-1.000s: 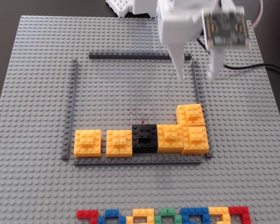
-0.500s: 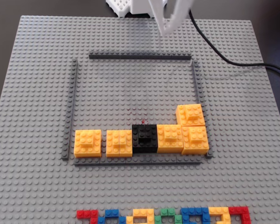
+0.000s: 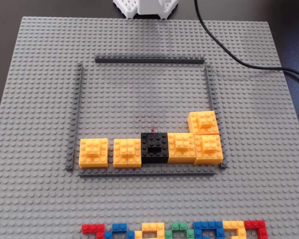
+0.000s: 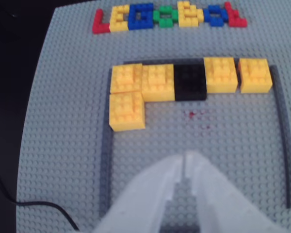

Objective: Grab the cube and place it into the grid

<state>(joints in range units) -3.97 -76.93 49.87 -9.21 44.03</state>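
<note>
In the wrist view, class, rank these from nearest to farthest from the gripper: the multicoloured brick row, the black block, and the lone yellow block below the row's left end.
1. The lone yellow block, left of and above the gripper.
2. The black block, mid-row, farther up.
3. The multicoloured brick row, at the top edge.

In the wrist view the gripper (image 4: pixel 184 156) shows as 2 broad white plastic fingers (image 4: pixel 150 194), matte and faintly layered like printed parts, each widening toward the bottom edge and tapering to a blunt tip; a thin dark seam runs between them. In the fixed view only the arm's white base (image 3: pixel 145 7) shows at the top edge, with ribbed, latticed moulding on its left side. A black cable (image 3: pixel 229 52) curves away from it to the right.
</note>
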